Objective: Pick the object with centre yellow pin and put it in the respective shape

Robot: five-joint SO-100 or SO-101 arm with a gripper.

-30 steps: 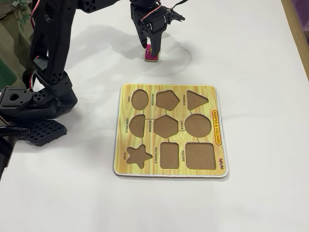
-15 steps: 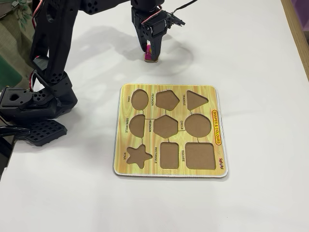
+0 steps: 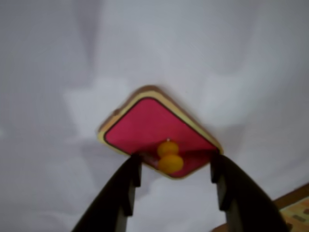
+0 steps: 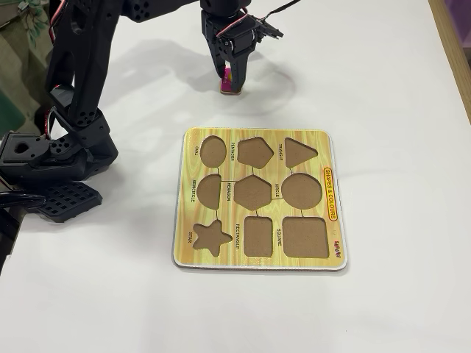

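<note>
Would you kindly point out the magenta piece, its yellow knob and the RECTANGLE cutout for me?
magenta piece (image 3: 145,123), wrist view, on its magenta top face.
yellow knob (image 3: 169,155), wrist view, on the knob's rounded body between the fingers.
RECTANGLE cutout (image 4: 258,236), fixed view, on its brown recessed floor.

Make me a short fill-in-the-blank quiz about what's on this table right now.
1. The magenta piece has a knob coloured ____.
2. The cutout between the star and the square on the board is labelled ____.
3. In the wrist view, the knob sits between the two fingers of the ____.
4. All cutouts on the board are ____.

Missing words: yellow; RECTANGLE; end effector; empty
</note>
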